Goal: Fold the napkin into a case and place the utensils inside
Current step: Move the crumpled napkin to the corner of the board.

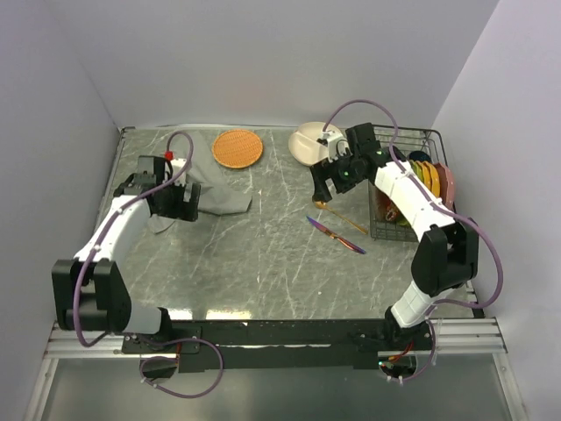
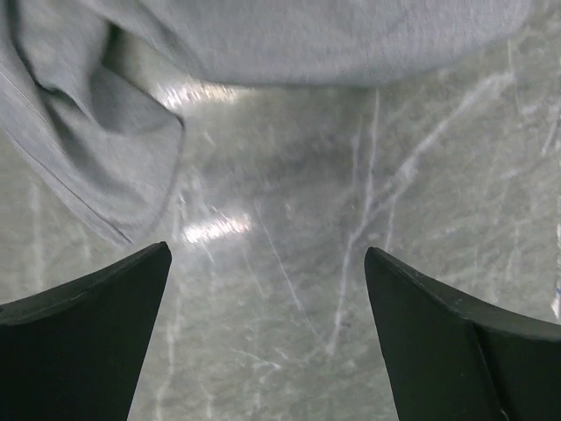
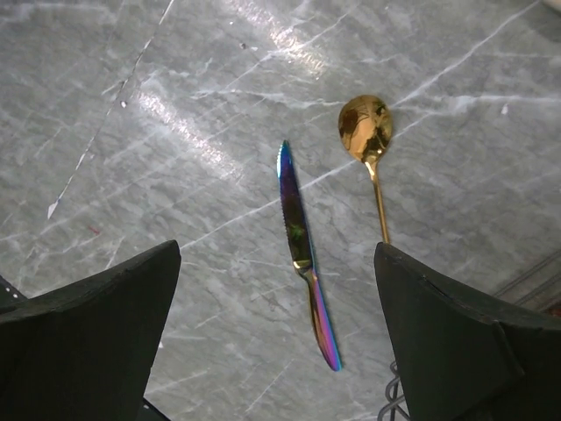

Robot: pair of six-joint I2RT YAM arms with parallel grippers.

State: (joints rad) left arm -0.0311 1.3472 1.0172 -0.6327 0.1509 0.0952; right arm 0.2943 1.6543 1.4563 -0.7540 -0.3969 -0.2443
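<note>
Napkin, soft plain grey fabric cloth (image 1: 219, 195): rumpled heap, not folded, far-left on grey marble table (image 1: 263, 263), just beside round orange woven mat (image 1: 237, 148).

Risk: a pinch on one layer of the bunched cloth would likely drag a skewed fold. No clear long axis.

Left gripper (image 2: 267, 254): fingers spread wide, nothing held, over bare table at the cloth's edge.

Right gripper (image 3: 276, 250): likewise spread and empty.

Below it lie the iridescent purple metal knife (image 3: 302, 254) and the gold round-bowled spoon (image 3: 365, 130). They are roughly parallel, well apart from the napkin, with blade tip and bowl pointing far-left.

Risk: thin metal lying flat on stone may skid.
</note>
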